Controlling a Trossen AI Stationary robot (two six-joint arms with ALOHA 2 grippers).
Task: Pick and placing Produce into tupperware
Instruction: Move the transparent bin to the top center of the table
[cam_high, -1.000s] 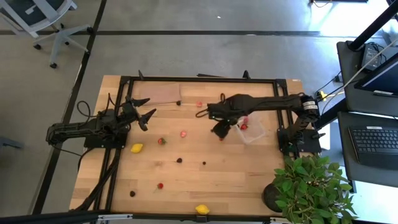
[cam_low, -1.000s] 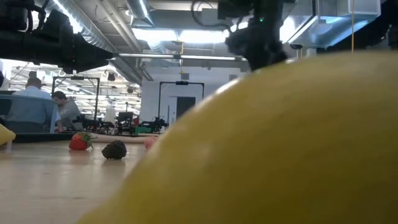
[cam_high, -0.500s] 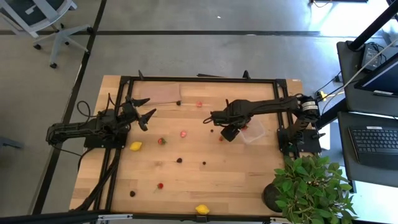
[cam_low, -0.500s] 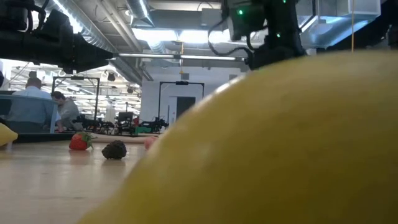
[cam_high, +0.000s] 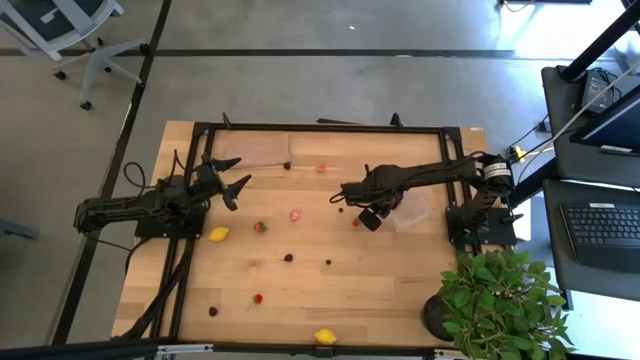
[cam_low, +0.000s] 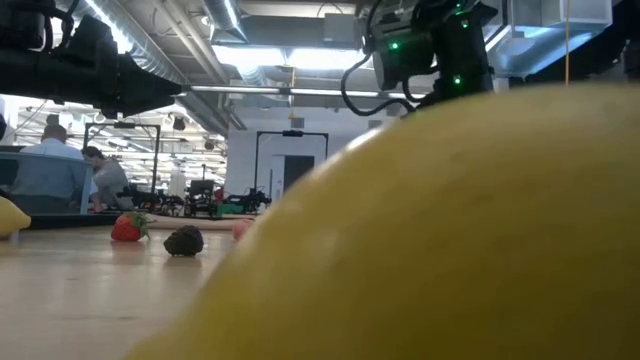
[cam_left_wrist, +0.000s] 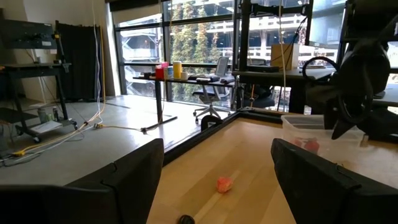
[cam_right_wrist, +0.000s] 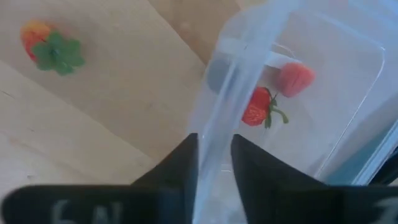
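Observation:
The clear tupperware tub (cam_high: 410, 211) stands on the table's right part, and my right gripper (cam_high: 370, 215) is shut on its left wall. Inside it the right wrist view shows two red strawberries (cam_right_wrist: 258, 106) and a dark berry (cam_right_wrist: 217, 71). Loose produce lies across the table: strawberries (cam_high: 295, 214), (cam_high: 260, 227), one close by the right gripper (cam_high: 355, 222), a lemon (cam_high: 218, 235) and dark berries (cam_high: 288, 257). Another lemon (cam_low: 450, 230) fills the low view. My left gripper (cam_high: 235, 185) hangs open over the table's left part, touching nothing. My right gripper holds the tub's left wall at its rim (cam_right_wrist: 214, 146), with one finger (cam_right_wrist: 255, 163) inside the tub and the other (cam_right_wrist: 177, 163) outside. The fingers come from above, pointing down. Whether the tub's base lies flat on the table I cannot tell.
A flat brown sheet (cam_high: 255, 150) lies at the far left, with a dark berry (cam_high: 287, 165) and a strawberry (cam_high: 321, 168) beside it. A lemon (cam_high: 325, 336) sits at the near edge. A potted plant (cam_high: 500, 300) stands off the near right corner. People sit beyond the table (cam_low: 95, 180).
My right gripper has moved a little toward the table's right edge and down onto the tub's wall. The tub has stayed about where it was. The left arm has kept still.

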